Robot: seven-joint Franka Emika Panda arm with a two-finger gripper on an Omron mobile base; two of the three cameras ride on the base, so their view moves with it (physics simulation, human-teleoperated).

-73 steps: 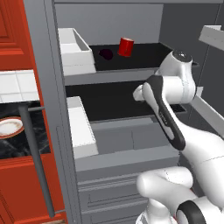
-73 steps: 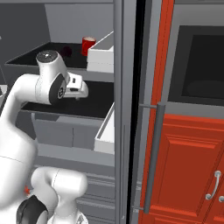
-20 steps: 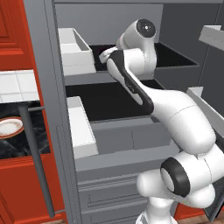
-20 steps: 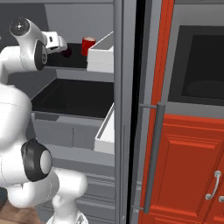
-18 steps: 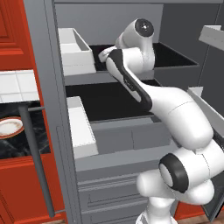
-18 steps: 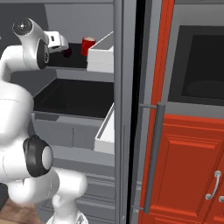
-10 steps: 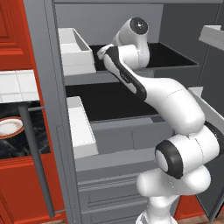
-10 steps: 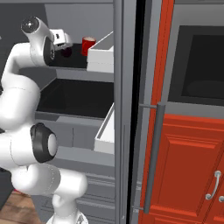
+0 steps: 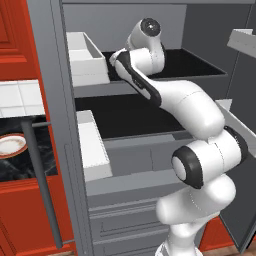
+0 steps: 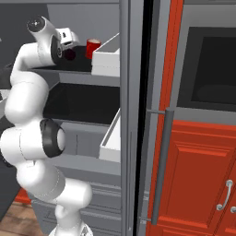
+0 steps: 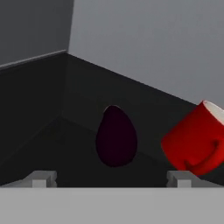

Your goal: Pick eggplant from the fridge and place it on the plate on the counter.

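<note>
Eggplant (image 11: 116,136) ahead of open gripper (image 11: 110,178) tips

Lighting is flat and even, typical render look, with no obvious light source. The fridge (image 9: 150,150) interior stays dim and its black shelves swallow detail. In the hand view the eggplant (image 11: 116,136) nearly melts into the dark shelf behind it, and edges look soft, maybe low resolution. The red mug (image 11: 197,140) beside the eggplant has mild shading, no glare.

dark purple eggplant (image 11: 116,136), red mug (image 11: 197,139)
</note>
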